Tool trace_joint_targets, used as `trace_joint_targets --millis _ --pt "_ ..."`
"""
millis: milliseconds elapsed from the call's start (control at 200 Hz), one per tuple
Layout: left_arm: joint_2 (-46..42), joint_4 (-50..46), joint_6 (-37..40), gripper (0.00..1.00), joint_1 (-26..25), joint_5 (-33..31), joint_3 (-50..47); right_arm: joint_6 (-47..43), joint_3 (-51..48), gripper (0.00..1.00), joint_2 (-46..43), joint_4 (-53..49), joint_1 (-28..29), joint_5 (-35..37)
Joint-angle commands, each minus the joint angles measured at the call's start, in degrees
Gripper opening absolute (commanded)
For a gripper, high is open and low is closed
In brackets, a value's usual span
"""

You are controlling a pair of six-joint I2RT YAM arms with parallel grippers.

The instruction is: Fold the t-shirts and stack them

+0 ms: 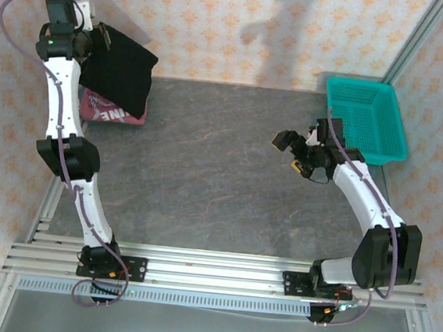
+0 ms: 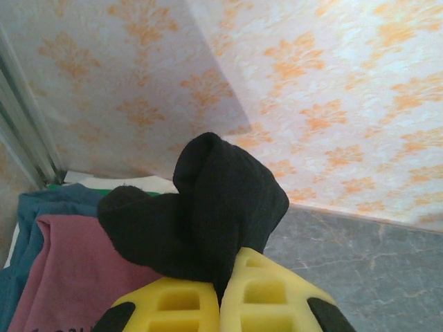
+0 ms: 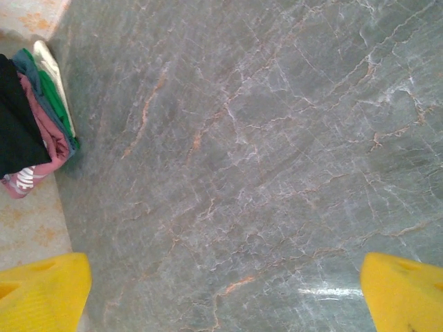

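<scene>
In the upper left of the top view, the left gripper (image 1: 100,39) is closed on the black shirt (image 1: 124,74). The cloth hangs from it in a dark, roughly square sheet. Its lower edge comes down over the red shirt (image 1: 105,112), which lies on the far left corner of the table (image 1: 221,174) with part of its white lettering showing below the black cloth.

In the left wrist view, the two yellow fingers (image 2: 173,301) sit pressed together at the bottom of the frame. A bunched fold of the black shirt (image 2: 208,207) is pinched between them and bulges up above the left gripper (image 2: 220,280). To the lower left of that fold lies the red shirt (image 2: 69,270), with a blue cloth (image 2: 41,204) beside it at the left edge.

The right gripper (image 1: 288,153) is right of centre in the top view, above bare table, with its jaws spread wide and nothing between them. The teal basket (image 1: 360,84) stands in the upper right, just beyond that arm.

In the right wrist view, a yellow fingertip (image 3: 41,294) sits in each lower corner and grey marbled table (image 3: 277,138) shows between them, under the right gripper (image 3: 221,297). At the upper left edge of that frame is a small pile: the black shirt (image 3: 14,131) over the red shirt (image 3: 45,142), with a green cloth (image 3: 54,97) and other layers along its right side.
</scene>
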Motion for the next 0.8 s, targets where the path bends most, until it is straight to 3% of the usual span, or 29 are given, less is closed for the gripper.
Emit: trace_joint_targets --millis 0,160,180,200,230,265,340,350,365,610,796 --pt "5.52 5.32 -2.97 0.0 2.53 3.13 1.86 0.66 2.74 0.99 1.83 0.78 0.69 0.89" --pt "11.62 9.68 -7.25 0.0 6.05 3.43 3.61 0.32 5.71 0.99 5.21 -0.46 1.68 1.86" --pt "12.32 10.41 -8.13 0.03 6.74 3.39 3.8 0.25 6.15 0.99 5.7 -0.77 1.86 2.04" --pt "12.95 11.5 -8.94 0.11 7.26 3.43 3.92 0.12 6.66 0.99 6.19 -1.05 2.07 2.14" --pt "14.05 13.14 -10.79 0.35 8.06 3.54 3.86 -0.07 7.42 0.99 6.95 -1.41 2.46 2.28" --pt "15.06 14.85 -12.8 0.54 8.89 3.92 3.86 -0.4 8.31 0.99 7.85 -1.84 2.91 2.47" --pt "16.49 16.95 -15.28 0.77 9.76 5.44 3.92 -0.87 10.31 0.99 9.74 -2.68 4.12 2.85" --pt "16.59 17.08 -15.41 0.92 9.73 5.56 3.82 -0.97 10.52 0.99 10.03 -2.74 4.3 2.9" --pt "16.69 17.33 -15.72 0.99 9.77 5.76 3.72 -0.96 10.89 0.99 10.3 -2.85 4.55 2.98" --pt "11.99 19.16 -20.62 1.0 8.59 10.79 2.66 -2.19 15.33 0.99 13.07 -4.01 6.15 2.89" --pt "5.77 11.48 -16.27 1.0 5.1 8.94 0.8 -5.64 14.56 0.99 9.85 -6.73 6.15 4.96"
